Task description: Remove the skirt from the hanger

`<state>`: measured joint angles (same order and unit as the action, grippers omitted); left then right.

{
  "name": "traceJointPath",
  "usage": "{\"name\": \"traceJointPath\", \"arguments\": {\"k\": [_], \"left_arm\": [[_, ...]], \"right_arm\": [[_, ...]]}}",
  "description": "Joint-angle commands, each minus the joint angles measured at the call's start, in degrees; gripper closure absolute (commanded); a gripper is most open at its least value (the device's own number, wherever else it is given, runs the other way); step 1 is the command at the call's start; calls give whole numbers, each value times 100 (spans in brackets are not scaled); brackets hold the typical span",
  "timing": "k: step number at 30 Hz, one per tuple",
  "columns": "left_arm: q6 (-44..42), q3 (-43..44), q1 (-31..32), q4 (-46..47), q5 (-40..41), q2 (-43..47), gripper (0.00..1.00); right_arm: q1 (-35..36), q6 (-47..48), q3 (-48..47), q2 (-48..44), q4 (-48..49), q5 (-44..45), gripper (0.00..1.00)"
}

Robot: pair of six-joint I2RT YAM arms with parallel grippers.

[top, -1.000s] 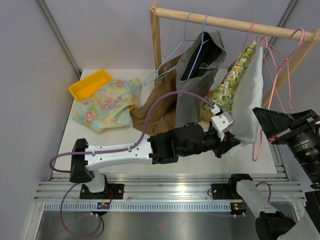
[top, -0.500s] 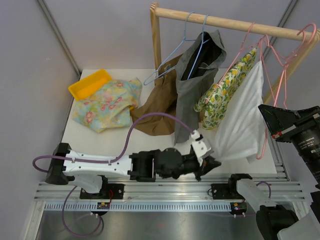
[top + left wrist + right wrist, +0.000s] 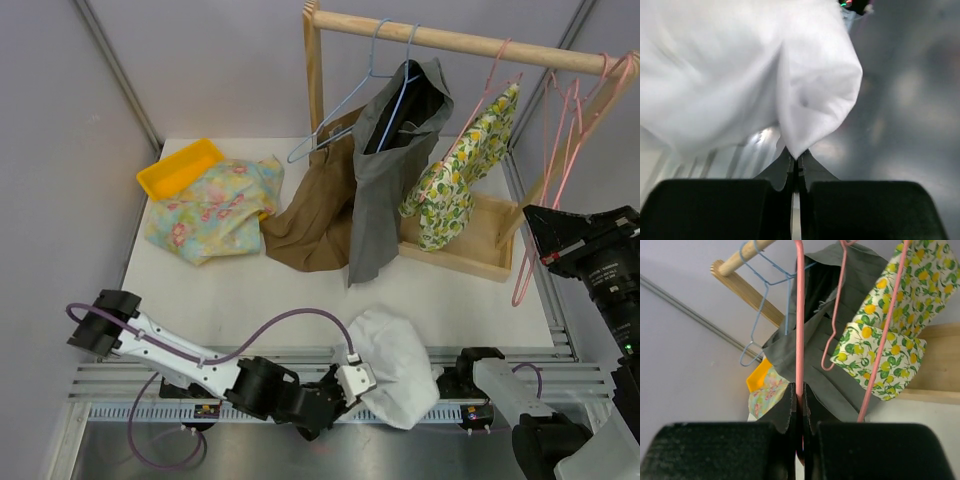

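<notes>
Left gripper (image 3: 796, 161) - jaws pinched fully together on a fold of the white skirt (image 3: 395, 365). In the left wrist view the fold comes to a point right between the fingertips, no gap visible.

The skirt is off the hanger. It lies crumpled at the near edge of the table (image 3: 250, 290), draped over the front rail between the two arm bases. The left arm lies low along that edge, with the gripper at the skirt's left side.

Right gripper (image 3: 799, 396) - also closed tight, clamped on the wire of a pink hanger (image 3: 799, 315). The wire runs straight up out of the fingertips. In the top view this hanger is at the far right, slanting up to the right end of the wooden rail (image 3: 460, 42), well apart from the skirt.

Rest of the rack:
- A grey garment (image 3: 385, 170) is on a blue hanger.
- A lemon-print garment (image 3: 455, 175) is on another pink hanger, just to the right of it.
- A brown garment (image 3: 315, 215) slumps from the rack onto the table.

A floral cloth (image 3: 210, 210) and a yellow tray (image 3: 180, 167) are at the table's far left, touching each other.
</notes>
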<state>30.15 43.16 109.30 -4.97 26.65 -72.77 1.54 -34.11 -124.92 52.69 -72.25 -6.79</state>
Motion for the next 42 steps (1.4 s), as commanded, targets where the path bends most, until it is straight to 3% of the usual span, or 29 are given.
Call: {"name": "traceJointPath", "arguments": {"k": [1,5,9,16,18,22,24,25,27,29,33,36,37,38,40,41,42], "left_arm": [[237,236,-31,-835,1015,1132,100],[-87,1341,-49,-3082,2219,1660,100],[-676,2477,-521,-4090,3047,2012,100],[-2582,4338,-3278,-3898,2362,2277,100],[-3329,4691,-3834,-3608,2126,2040,100],[-3999,5982,-5933,-3467,1230,1198,100],[-3991,6896,-6742,-3563,466,453,100],[-3947,7151,-7372,-3563,342,196,100],[-3676,7818,-7938,-3607,122,-601,100],[-3194,7989,-8817,-3503,-159,-1079,100],[-2139,7481,-9882,-3413,-196,-1941,100],[-944,6560,-10708,-3765,-818,-2320,100],[-741,5782,-10997,-3696,-950,-2320,98],[-443,5452,-11191,-3495,-1169,-2329,85],[-300,4889,-11509,-3283,-1512,-2338,32],[-238,4608,-11536,-3212,-1636,-2312,1],[-203,4570,-11545,-3264,-1559,-2277,1]], "right_arm": [[13,176,582,-302,282,371,100],[13,115,1284,-435,378,169,100],[13,185,1760,-382,868,300,100],[13,45,2025,205,1863,432,100],[13,71,1990,347,2099,555,100],[13,159,1779,690,2276,791,100],[13,168,1796,734,2382,881,100],[13,168,1822,769,2408,881,100],[13,168,1875,805,2478,907,100],[13,185,1945,848,2497,968,100],[4,264,1919,989,2479,1092,100],[-5,317,1910,1007,2487,1153,100],[4,326,1928,998,2496,1162,100],[-5,326,1945,1007,2514,1179,100],[4,335,1989,989,2514,1188,100],[4,343,2016,998,2531,1206,100],[4,343,2033,989,2531,1232,100]]}}
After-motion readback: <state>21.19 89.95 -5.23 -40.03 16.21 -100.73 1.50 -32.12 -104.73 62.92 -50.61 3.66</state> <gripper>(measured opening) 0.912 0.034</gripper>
